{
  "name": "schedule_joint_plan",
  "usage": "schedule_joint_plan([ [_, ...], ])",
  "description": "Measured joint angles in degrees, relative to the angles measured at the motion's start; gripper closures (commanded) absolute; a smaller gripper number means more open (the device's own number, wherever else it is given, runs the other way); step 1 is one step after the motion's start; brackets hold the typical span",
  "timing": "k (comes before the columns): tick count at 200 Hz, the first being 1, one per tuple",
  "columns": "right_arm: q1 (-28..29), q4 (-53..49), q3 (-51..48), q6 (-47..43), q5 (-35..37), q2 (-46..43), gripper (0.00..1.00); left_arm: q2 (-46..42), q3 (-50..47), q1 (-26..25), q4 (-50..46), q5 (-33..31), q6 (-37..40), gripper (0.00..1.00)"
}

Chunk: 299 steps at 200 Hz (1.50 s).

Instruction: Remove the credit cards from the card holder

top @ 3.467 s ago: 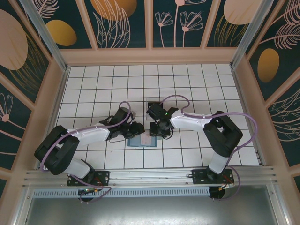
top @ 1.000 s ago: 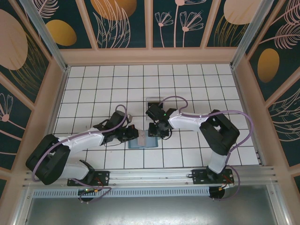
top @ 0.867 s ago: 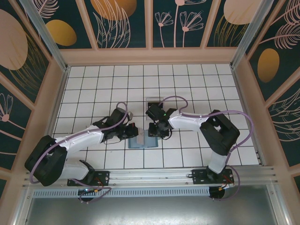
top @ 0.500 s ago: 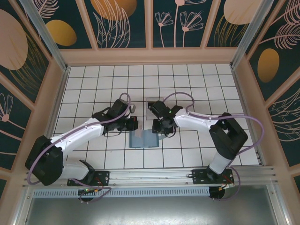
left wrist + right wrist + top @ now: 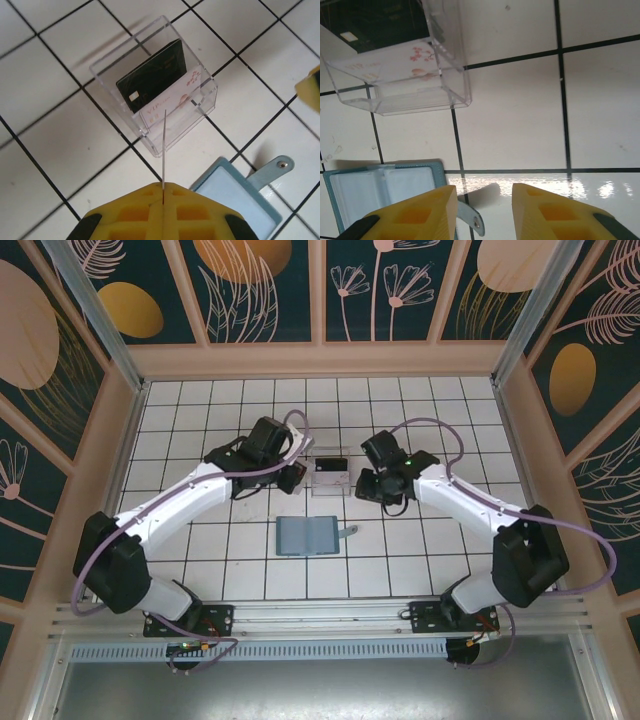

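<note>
The tray (image 5: 330, 487) stands between my left gripper (image 5: 296, 476) and right gripper (image 5: 372, 486), two credit cards (image 5: 152, 75) inside. A third card (image 5: 163, 145), pinched in my left gripper, sits just before it; the card holder (image 5: 308, 536) lies nearer my bases.

The surface (image 5: 520, 115) is glossy white tile with dark grout, and it catches glare. The tray (image 5: 172, 137) is clear, smooth plastic. It holds a sleek dark card (image 5: 152, 75) and a white printed card (image 5: 175, 97). The card holder (image 5: 235, 195) looks matt teal and leather-like, with a shiny metal stud (image 5: 284, 163). The left claw (image 5: 162, 192), pinching a thin edge-on card (image 5: 163, 155), and the right claw (image 5: 484, 197) are matt yellow plastic.
</note>
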Motion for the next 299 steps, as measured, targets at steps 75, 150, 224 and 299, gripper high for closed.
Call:
schedule_joint_plan([
  [75, -3.2, -1.8, -1.8, -1.5, 0.3, -4.9, 0.65, 15.8, 22.6, 0.0, -15.1, 2.8, 25.2, 1.00],
  [150, -5.7, -2.5, -3.8, -1.9, 0.5, -7.4, 0.65, 30.9, 38.8, -0.3, -27.5, 3.0, 35.6, 1.00],
  [224, -6.7, -2.5, -4.6, -1.9, 0.4, -8.0, 0.65, 37.7, 45.8, -2.9, -30.5, 3.4, 43.1, 1.00],
  [299, -7.6, -2.5, -6.5, -1.9, 0.0, -8.5, 0.65, 43.5, 52.1, -3.0, -32.6, 2.7, 46.1, 1.00],
])
